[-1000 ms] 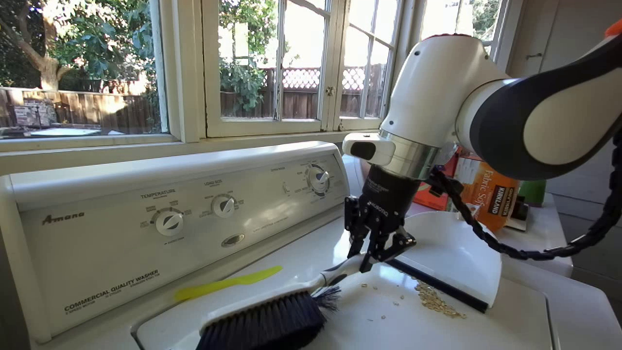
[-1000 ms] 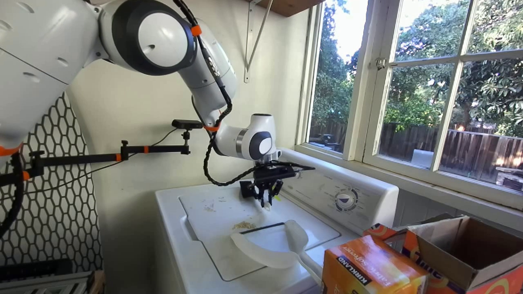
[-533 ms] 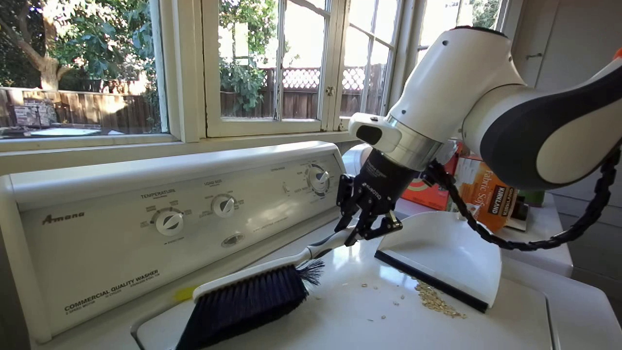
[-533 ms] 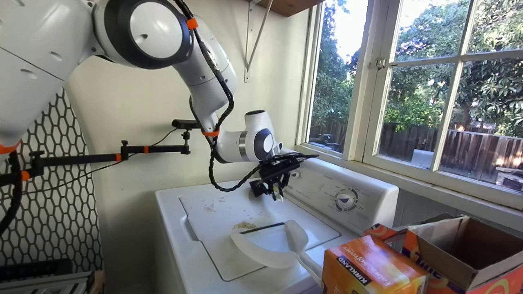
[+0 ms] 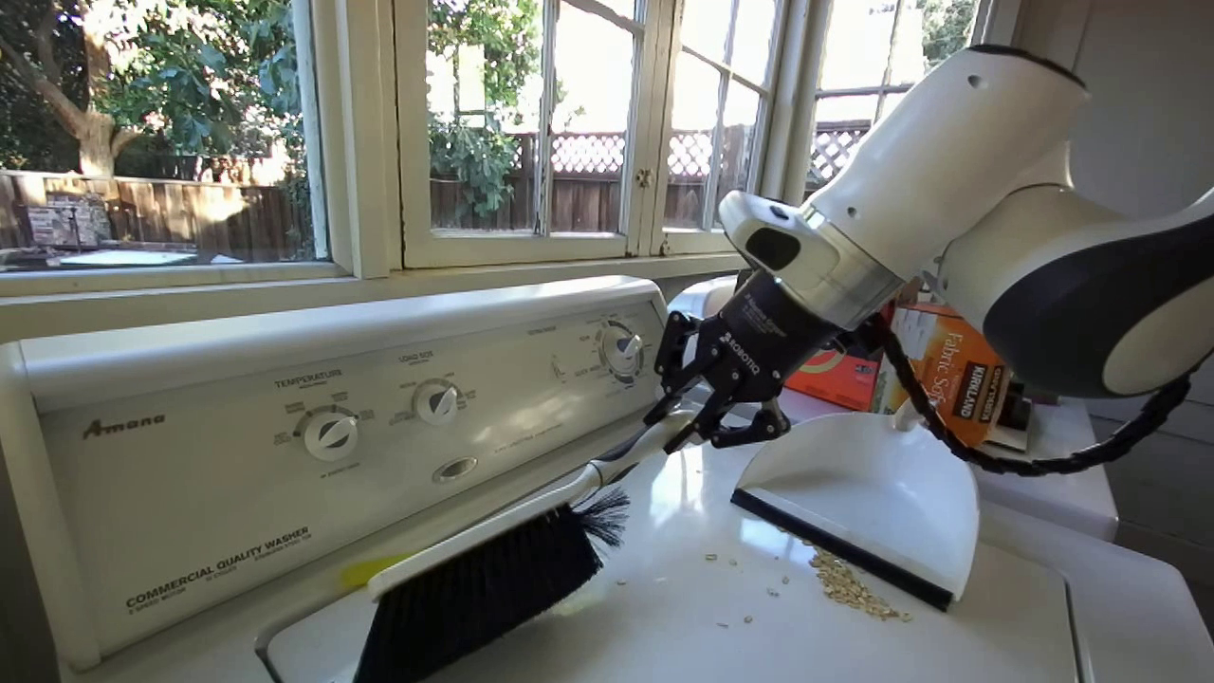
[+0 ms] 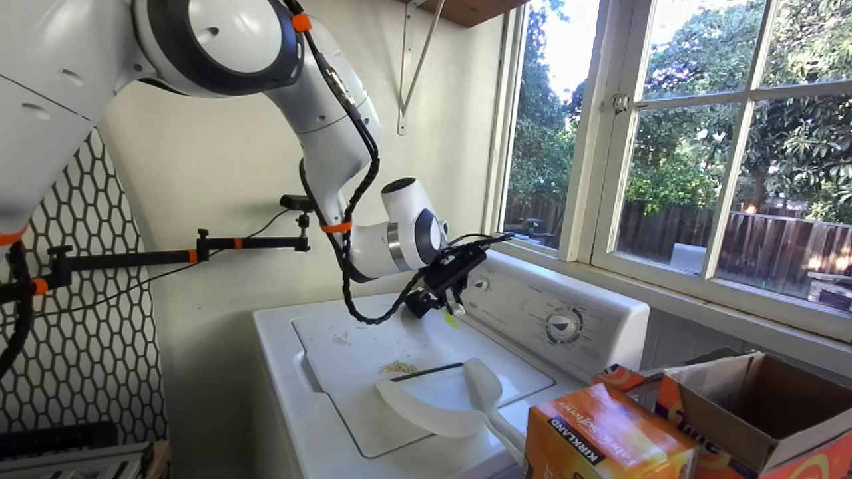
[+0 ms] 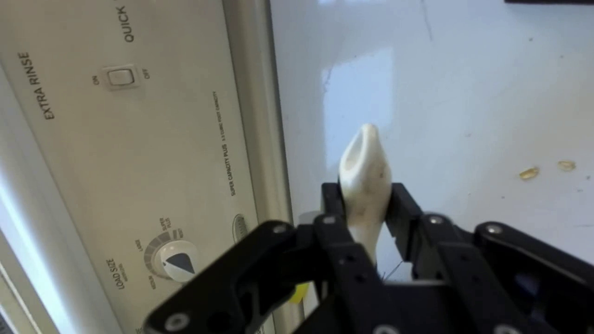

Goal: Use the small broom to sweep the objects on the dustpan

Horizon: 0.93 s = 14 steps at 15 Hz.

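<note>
Exterior view: the small broom [image 5: 493, 581] is slanting leftward; I'm pinching its handle [image 5: 637, 453] between the fingers [image 5: 704, 417], presumably for reach; oat-like flakes [image 5: 847, 588] are lying beside the dustpan [image 5: 877, 493], its lip [image 5: 844, 550] facing them, likely for catching.

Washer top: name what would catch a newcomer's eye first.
The black-bristled, white-handled brush would probably win, gripped by the black pincer over the white washer top. Next comes the white plastic dustpan on that top, with a heap of pale flakes by its black lip.
</note>
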Tool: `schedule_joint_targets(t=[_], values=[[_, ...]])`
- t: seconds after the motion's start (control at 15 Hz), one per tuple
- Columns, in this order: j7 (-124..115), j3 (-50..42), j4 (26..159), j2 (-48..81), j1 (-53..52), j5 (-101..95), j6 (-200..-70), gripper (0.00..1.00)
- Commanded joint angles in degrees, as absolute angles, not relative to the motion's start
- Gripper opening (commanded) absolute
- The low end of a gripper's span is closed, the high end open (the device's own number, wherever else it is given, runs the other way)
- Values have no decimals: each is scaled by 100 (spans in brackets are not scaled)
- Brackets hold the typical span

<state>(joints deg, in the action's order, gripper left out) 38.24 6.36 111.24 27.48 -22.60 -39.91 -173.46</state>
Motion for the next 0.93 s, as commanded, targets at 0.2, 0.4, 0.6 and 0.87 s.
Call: schedule_joint_targets(t=[0.2, 0.4, 0.6, 0.87], values=[[3812, 3, 11601, 2416, -2555, -4738, -18350, 7], [3943, -95, 11665, 2400, -2564, -4951, -18741, 7], [4048, 45, 11522, 2557, -2452, -4890, -18804, 30], [4175, 76, 11613, 2556, -2430, -4938, -18988, 30]])
